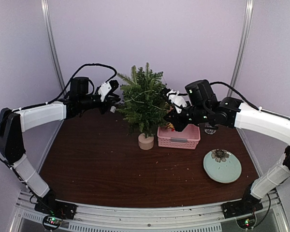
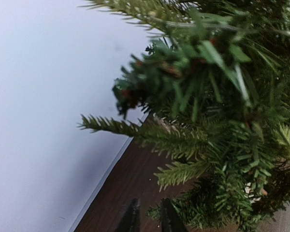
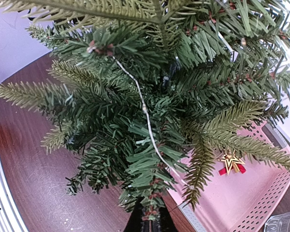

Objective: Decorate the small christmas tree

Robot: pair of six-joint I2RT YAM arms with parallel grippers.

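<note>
Tree stands between left gripper (barely parted) and right gripper, fully closed.

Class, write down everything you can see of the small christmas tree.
The small christmas tree is an artificial green fir with bushy plastic-looking needles, upright on a round pale wooden base on the table, beside the pink basket. A thin wire trails through its branches. The right hand, shut, meets a branch.

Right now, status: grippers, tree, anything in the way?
Left gripper slightly open, empty. Right gripper shut at the branches. Small christmas tree upright, thin wire on it. Pink basket beside its base.
</note>
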